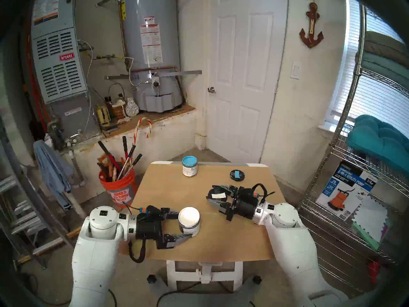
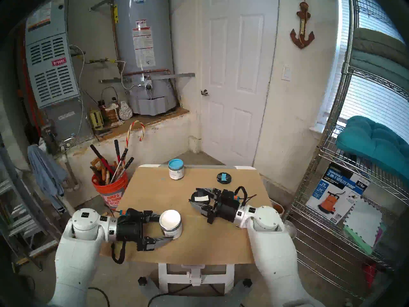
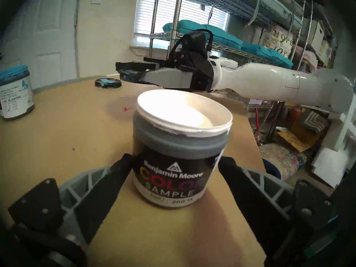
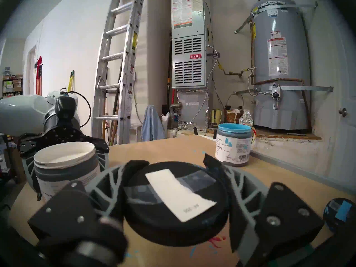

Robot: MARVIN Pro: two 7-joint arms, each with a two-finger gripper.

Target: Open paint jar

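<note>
The paint jar (image 1: 189, 220) stands upright near the table's front left, lid off, with white paint showing inside. My left gripper (image 1: 184, 225) reaches in from the left, and its fingers (image 3: 127, 164) press on both sides of the jar (image 3: 181, 145) low on the label. Farther right, my right gripper (image 1: 211, 194) is shut on the black lid (image 1: 218, 194) with its white tape strip. In the right wrist view the lid (image 4: 173, 199) lies flat between the curved fingers, a little above the tabletop and clear of the jar (image 4: 65, 170).
A like jar of light-blue paint (image 1: 189, 166) stands open at the table's (image 1: 166, 189) far edge. A black lid with blue tape (image 1: 236, 175) lies to its right. An orange bucket (image 1: 117, 189) of tools is at the table's left, a wire shelf (image 1: 354, 189) at its right.
</note>
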